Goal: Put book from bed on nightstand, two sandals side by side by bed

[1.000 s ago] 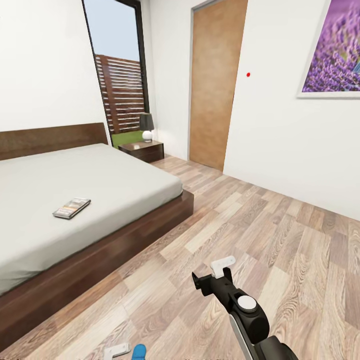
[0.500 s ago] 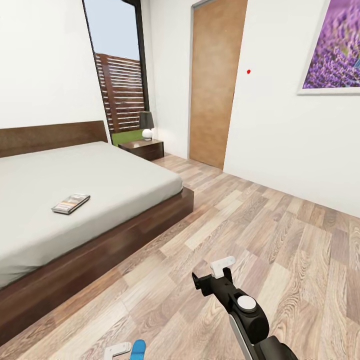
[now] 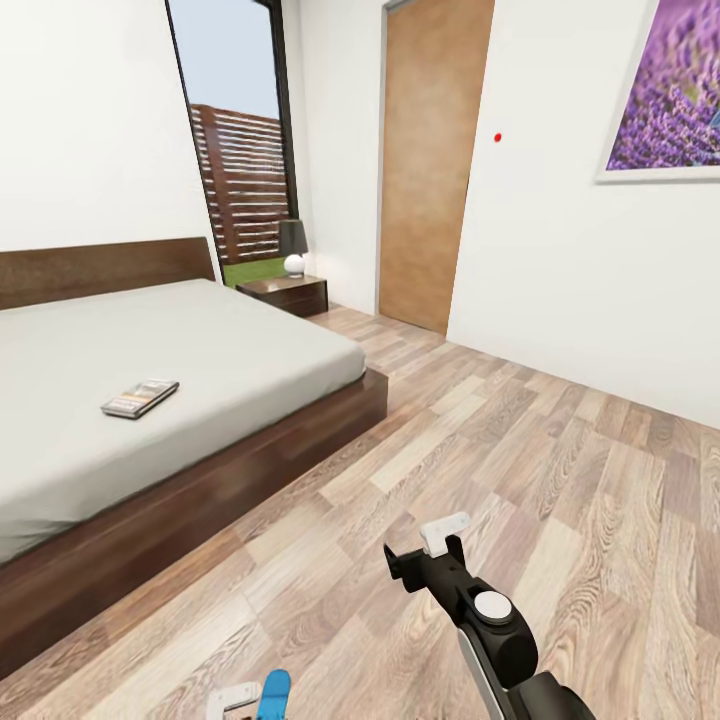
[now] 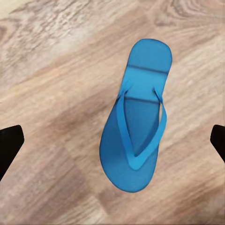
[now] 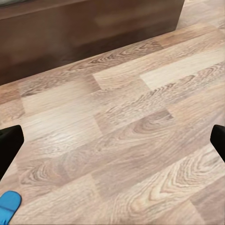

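Observation:
The book lies flat on the pale mattress of the bed, at the left of the head view. A dark nightstand stands past the bed's far corner, by the window. A blue sandal lies on the plank floor, straight under my left gripper, whose fingers are spread wide and open around it. In the head view the sandal shows at the bottom edge beside that gripper. My right gripper hangs open over bare floor. A blue sandal tip shows at a corner of the right wrist view.
A small lamp stands on the nightstand. The bed's dark wooden frame runs close along my left. A wooden door and a white wall with a purple picture lie ahead and to the right, across wide plank floor.
The whole head view has shifted a little, so the camera has moved. The sandal and left gripper show slightly more at the bottom edge. The right arm holds the same pose.

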{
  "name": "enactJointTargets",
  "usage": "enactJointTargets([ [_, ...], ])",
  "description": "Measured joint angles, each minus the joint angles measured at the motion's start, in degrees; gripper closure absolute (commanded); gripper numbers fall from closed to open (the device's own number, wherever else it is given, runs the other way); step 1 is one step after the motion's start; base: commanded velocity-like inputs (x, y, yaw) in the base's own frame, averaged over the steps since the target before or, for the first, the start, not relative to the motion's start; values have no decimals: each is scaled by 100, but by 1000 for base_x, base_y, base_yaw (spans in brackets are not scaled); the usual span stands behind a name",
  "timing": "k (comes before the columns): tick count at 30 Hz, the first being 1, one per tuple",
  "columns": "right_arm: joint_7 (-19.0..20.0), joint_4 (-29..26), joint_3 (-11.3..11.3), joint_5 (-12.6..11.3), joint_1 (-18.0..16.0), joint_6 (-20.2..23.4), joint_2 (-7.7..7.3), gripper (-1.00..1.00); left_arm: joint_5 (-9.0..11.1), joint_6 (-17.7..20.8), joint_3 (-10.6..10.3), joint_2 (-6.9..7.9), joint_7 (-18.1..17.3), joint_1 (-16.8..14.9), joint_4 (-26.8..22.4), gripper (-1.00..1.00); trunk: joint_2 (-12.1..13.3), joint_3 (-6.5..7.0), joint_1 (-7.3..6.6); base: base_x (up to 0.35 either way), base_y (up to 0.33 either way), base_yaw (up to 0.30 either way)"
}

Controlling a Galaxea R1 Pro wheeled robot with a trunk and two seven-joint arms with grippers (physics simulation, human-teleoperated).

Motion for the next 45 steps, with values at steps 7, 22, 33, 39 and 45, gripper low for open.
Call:
enactJointTargets([
  [7,-2,-3,-7,5,0,0,-7,-100,-1,-1,-7,-11,67,-2,-10,-100,-281,-126,154,0,0,0],
  [22,5,-11,-11,9,0,0,-3,-100,-9,25,-40,-16,89,-56,-25,-100,-341,-454,213,0,0,0],
  [33,2,-12,-13,9,0,0,-7,-100,-17,63,-95,-46,74,-249,-118,-100,-344,-499,217,0,0,0],
  [39,-1,-12,-9,10,0,0,-3,-100,-17,118,-99,-64,79,-419,-246,-100,-344,-499,217,0,0,0],
  [45,-2,-9,-8,10,0,0,-2,-100,-14,151,-96,-80,93,-605,-295,-100,-347,-543,223,0,0,0],
])
